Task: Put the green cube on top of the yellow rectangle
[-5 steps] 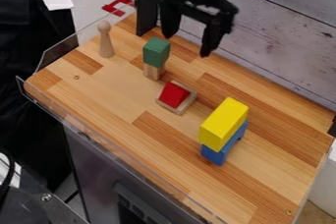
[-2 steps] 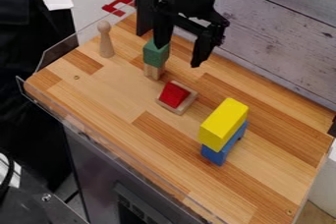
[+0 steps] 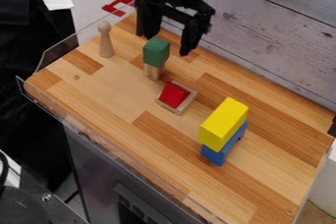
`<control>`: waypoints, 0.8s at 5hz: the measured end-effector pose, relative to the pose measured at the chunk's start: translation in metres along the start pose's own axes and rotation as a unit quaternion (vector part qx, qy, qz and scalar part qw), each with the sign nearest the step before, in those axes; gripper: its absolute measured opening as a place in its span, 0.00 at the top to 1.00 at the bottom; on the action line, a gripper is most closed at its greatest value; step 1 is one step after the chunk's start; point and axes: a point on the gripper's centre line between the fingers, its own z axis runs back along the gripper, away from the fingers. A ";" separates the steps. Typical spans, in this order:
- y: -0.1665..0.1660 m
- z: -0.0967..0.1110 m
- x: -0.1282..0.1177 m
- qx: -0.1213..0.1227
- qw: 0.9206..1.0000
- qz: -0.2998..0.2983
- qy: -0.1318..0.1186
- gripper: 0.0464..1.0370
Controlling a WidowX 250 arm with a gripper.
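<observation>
Preparing, apparently, to grasp the cube (image 3: 155, 57) atop the wooden block (image 3: 154, 72), with fingers of the gripper (image 3: 167, 44) spread and empty, and needing next to centre and descend around it.

The tabletop (image 3: 125, 90) is smooth wood with a soft sheen and visible grain; the peg figure (image 3: 105, 41) is plain, smooth wood. The wall boards (image 3: 275, 26) look like weathered wood, knotted and matt. The edge guard (image 3: 59, 53) resembles clear, glossy plastic.

From my fixed camera, I look down at a slant, fairly close, onto the wooden tabletop (image 3: 125, 93).
</observation>
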 end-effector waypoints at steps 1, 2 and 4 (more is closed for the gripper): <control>0.007 -0.005 0.005 -0.004 1.000 0.011 0.005 0.04; 0.013 -0.015 0.007 -0.013 0.999 0.026 0.011 0.04; 0.029 -0.034 0.007 -0.029 0.995 0.085 0.033 0.04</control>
